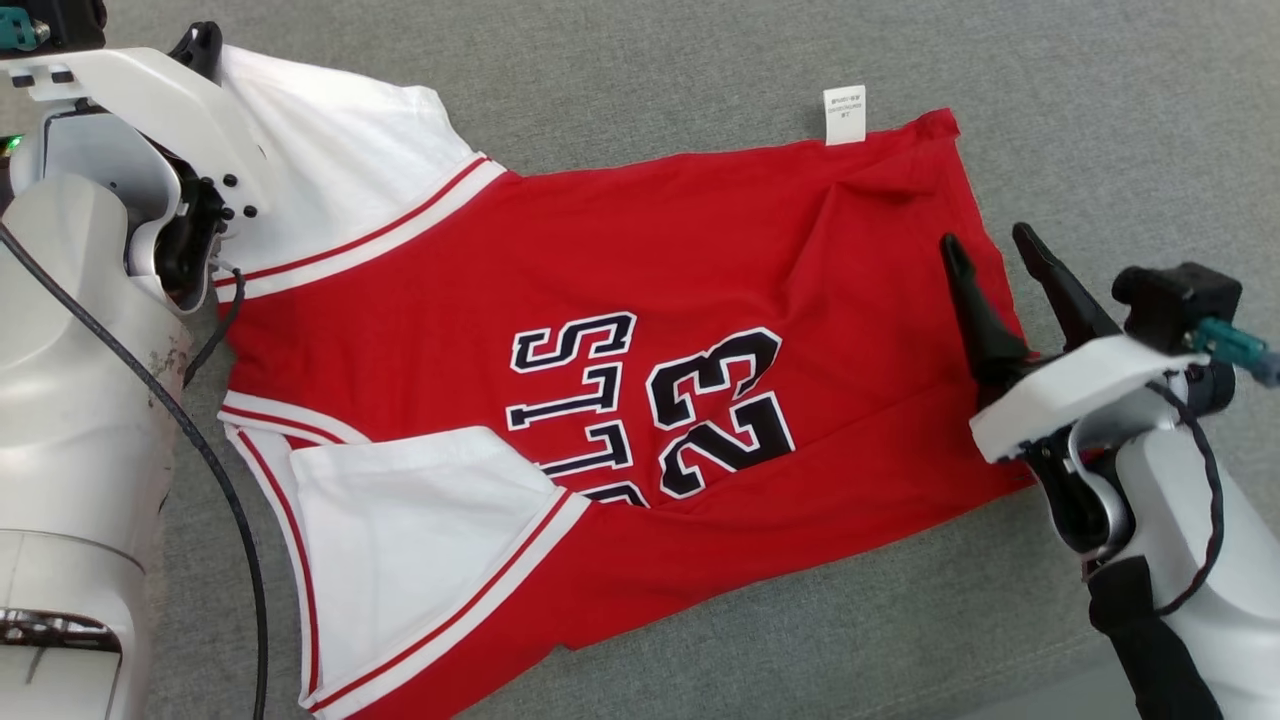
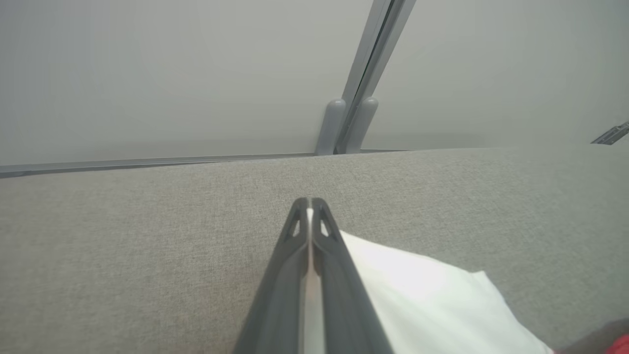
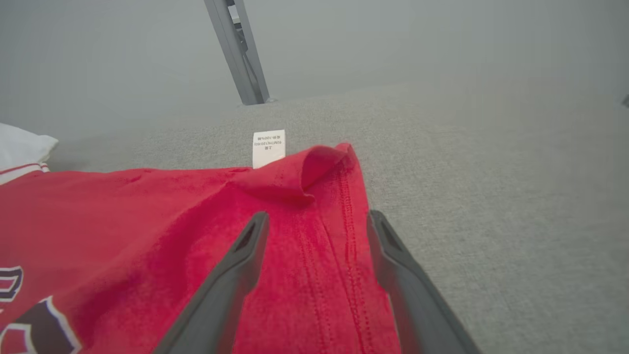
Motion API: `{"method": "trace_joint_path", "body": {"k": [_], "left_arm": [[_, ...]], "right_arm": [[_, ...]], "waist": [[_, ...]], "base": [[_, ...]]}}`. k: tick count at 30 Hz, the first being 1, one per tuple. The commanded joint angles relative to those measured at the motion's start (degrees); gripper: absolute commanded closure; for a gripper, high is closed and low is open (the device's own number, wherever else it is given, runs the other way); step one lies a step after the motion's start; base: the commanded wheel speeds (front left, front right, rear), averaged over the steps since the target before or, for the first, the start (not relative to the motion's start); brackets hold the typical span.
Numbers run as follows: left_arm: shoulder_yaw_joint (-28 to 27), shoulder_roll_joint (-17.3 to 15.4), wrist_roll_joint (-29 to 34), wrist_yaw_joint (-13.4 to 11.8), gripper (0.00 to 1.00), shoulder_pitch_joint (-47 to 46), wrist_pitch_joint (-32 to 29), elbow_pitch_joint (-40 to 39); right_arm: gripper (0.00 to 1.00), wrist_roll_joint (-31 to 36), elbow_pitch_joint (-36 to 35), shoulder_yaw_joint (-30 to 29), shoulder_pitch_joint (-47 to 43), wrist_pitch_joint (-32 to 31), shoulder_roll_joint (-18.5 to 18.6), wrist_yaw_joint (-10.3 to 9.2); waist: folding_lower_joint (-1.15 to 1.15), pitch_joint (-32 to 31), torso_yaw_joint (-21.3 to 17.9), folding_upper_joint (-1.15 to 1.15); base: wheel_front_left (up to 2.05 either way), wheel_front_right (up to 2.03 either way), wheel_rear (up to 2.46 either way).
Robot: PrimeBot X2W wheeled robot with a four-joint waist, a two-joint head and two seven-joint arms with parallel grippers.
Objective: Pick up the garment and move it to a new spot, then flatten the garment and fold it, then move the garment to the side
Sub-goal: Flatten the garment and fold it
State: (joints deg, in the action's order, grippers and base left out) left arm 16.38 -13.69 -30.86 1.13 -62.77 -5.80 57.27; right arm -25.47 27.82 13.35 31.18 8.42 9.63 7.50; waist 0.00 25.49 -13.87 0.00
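One red jersey [image 1: 620, 260] lies spread across the middle of the head view, a soft knit with a few shallow creases and a double-stitched hem along its right edge. It carries black letters outlined in white and the two digits 23. It has two white sleeves, each edged with white trim and thin red stripes: the upper sleeve [image 1: 340, 150] at the upper left of the frame and the lower sleeve [image 1: 420, 540] at the lower left. One small white rectangular care label [image 1: 844, 114] sticks out from the top edge near the upper right corner.

The left gripper [image 2: 309, 204] has its two dark fingers pressed together on a thin sliver of the white sleeve cloth. The right gripper [image 1: 985, 238] stands with its two fingers spread wide over the hem at the right, holding nothing.

Underneath is a grey woven fabric surface [image 1: 1100, 120]. One grey metal post [image 3: 236, 49] rises beyond it.
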Motion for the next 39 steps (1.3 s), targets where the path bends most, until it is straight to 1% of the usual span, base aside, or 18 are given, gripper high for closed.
{"method": "trace_joint_path", "body": {"k": [1, 3, 9, 15, 16, 17, 21, 25, 26, 27, 28, 29, 30, 31, 34, 39], "left_arm": [[-0.3, -0.3, -0.4, 0.3, 1.0, 0.8, -0.2, -1.2], [0.0, -0.5, -0.5, 0.3, 1.0, 1.5, -1.0, -3.0], [0.7, -0.6, -0.8, -0.9, 1.0, 4.1, -3.4, -8.7], [1.9, -1.3, 0.0, -2.3, 1.0, 6.1, -6.2, -14.5], [2.0, -1.5, 0.0, -2.5, 1.0, 6.3, -6.7, -15.4], [2.0, -1.5, 0.0, -2.5, 1.0, 6.3, -6.7, -15.4], [2.5, -2.1, 0.3, -3.6, 1.0, 7.5, -8.3, -18.7], [2.9, -2.4, 0.4, -4.4, 1.0, 8.5, -9.5, -21.3], [3.1, -2.4, 0.4, -4.4, 1.0, 8.7, -9.8, -21.7], [3.2, -2.4, 0.4, -4.6, 1.0, 8.9, -10.1, -22.3], [3.3, -2.4, 0.3, -4.8, 1.0, 9.2, -10.1, -22.7], [3.4, -2.4, 0.3, -4.9, 1.0, 9.4, -10.3, -23.1], [3.4, -2.4, 0.2, -4.8, 1.0, 9.6, -10.5, -23.3], [3.4, -2.5, 0.1, -4.9, 1.0, 9.6, -10.4, -23.7], [3.2, -2.6, -0.1, -4.9, 1.0, 9.3, -9.5, -24.8], [2.7, -3.2, 0.6, -4.5, 1.0, 8.2, -5.7, -25.8]], "right_arm": [[0.0, -1.3, 0.8, 0.3, 2.1, -1.7, 0.7, -0.02], [0.0, -2.7, 2.4, 0.8, 4.5, -4.2, 1.1, -0.02], [0.0, -6.8, 7.6, 1.9, 10.9, -11.7, 1.5, -0.02], [0.0, -11.3, 12.9, -1.0, 16.4, -17.8, 1.1, -0.02], [0.0, -11.5, 13.8, -1.1, 17.4, -19.1, 1.3, -0.02], [0.0, -11.5, 13.8, -1.1, 17.4, -19.1, 1.3, -0.02], [0.0, -12.7, 17.8, -1.5, 21.1, -23.6, 1.1, -0.02], [0.01, -11.9, 22.1, -1.9, 24.2, -25.5, 1.0, -0.02], [0.1, -11.5, 23.2, -1.8, 24.9, -25.9, 1.0, -0.02], [0.16, -11.4, 24.3, -1.8, 25.5, -26.0, 1.0, -0.02], [0.53, -11.3, 25.2, -1.8, 26.1, -26.3, 0.9, -0.02], [0.67, -11.5, 26.1, -1.7, 26.6, -26.7, 0.7, -0.02], [0.95, -12.0, 26.8, -1.8, 27.0, -27.1, 0.4, -0.02], [1.0, -12.4, 27.3, -1.7, 27.4, -27.1, 0.4, -0.02], [1.0, -12.2, 28.0, -0.9, 28.6, -26.4, 1.1, -0.02], [1.0, -11.9, 27.9, 0.2, 30.5, -22.2, 2.4, -0.02]], "waist": [[0.0, -0.1, 0.5, 0.0], [0.0, -0.2, 0.9, 0.0], [0.0, -0.4, 1.9, 0.0], [0.0, 0.0, 2.7, 0.0], [0.0, 0.1, 2.8, 0.0], [0.0, 0.1, 2.8, 0.0], [0.0, 0.4, 3.0, 0.0], [0.0, 0.4, 3.3, 0.0], [0.0, 0.4, 3.4, 0.0], [0.0, 0.4, 3.5, 0.0], [0.0, 0.3, 3.6, 0.0], [0.0, 0.3, 3.8, 0.0], [0.0, 0.3, 3.9, 0.0], [0.0, 0.3, 4.1, 0.0], [0.0, 0.3, 4.6, 0.0], [0.0, 0.4, 5.2, 0.0]], "base": [[0.0, 0.0, 0.0], [0.0, 0.0, 0.0], [0.0, 0.0, 0.0], [0.0, 0.0, 0.0], [0.0, 0.0, 0.0], [0.0, 0.0, 0.0], [0.0, 0.0, 0.0], [0.0, 0.0, 0.0], [0.0, 0.0, 0.0], [0.0, 0.0, 0.0], [0.0, 0.0, 0.0], [0.0, 0.0, 0.0], [0.0, 0.0, 0.0], [0.0, 0.0, 0.0], [0.0, 0.0, 0.0], [0.0, 0.0, 0.0]]}}
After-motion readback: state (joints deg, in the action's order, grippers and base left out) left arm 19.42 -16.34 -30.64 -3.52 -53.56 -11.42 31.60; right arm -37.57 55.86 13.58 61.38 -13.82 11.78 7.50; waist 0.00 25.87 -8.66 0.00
